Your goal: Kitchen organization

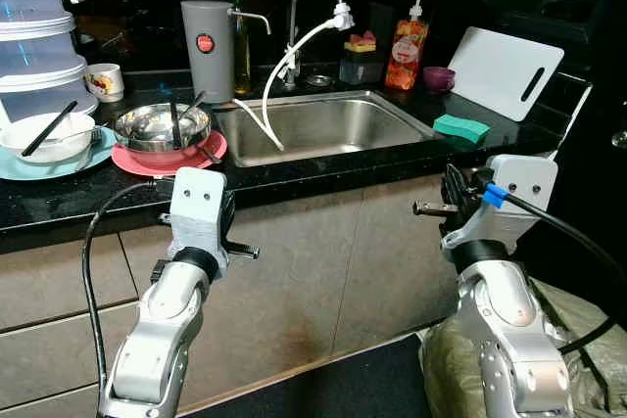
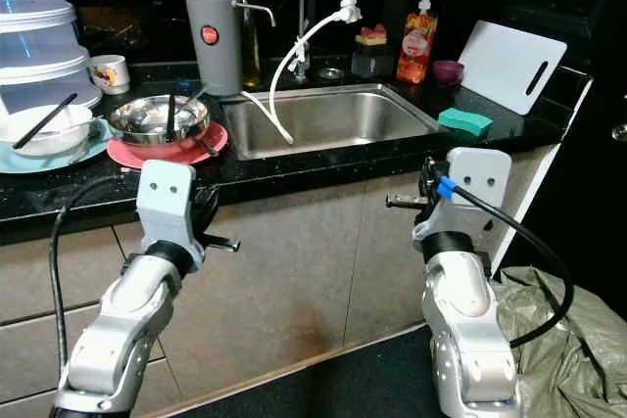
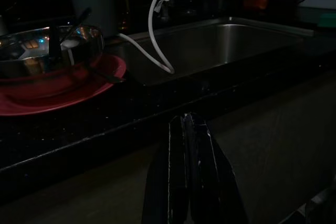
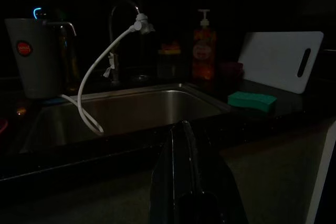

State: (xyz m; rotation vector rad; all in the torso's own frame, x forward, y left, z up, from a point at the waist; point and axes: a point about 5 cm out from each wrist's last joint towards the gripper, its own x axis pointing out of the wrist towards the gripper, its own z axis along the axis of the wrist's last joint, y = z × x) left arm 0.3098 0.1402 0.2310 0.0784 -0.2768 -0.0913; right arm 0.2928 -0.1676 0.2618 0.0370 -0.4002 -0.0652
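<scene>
A steel bowl (image 1: 162,126) with dark utensils in it sits on a red plate (image 1: 176,158) on the black counter, left of the steel sink (image 1: 323,126). Further left, a white bowl (image 1: 47,136) with chopsticks rests on a pale blue plate. A green sponge (image 1: 461,127) lies right of the sink. My left gripper (image 3: 186,121) is shut and empty, held above counter height in front of the red plate. My right gripper (image 4: 181,125) is also shut and empty, above counter height before the sink's right end.
A grey jug (image 1: 207,51), a tap with a white hose (image 1: 294,56), a soap bottle (image 1: 407,46), a purple cup (image 1: 438,77) and a white cutting board (image 1: 505,70) line the back. Stacked plastic tubs (image 1: 34,36) and a mug (image 1: 105,81) stand far left. An olive bag (image 2: 568,340) lies on the floor at right.
</scene>
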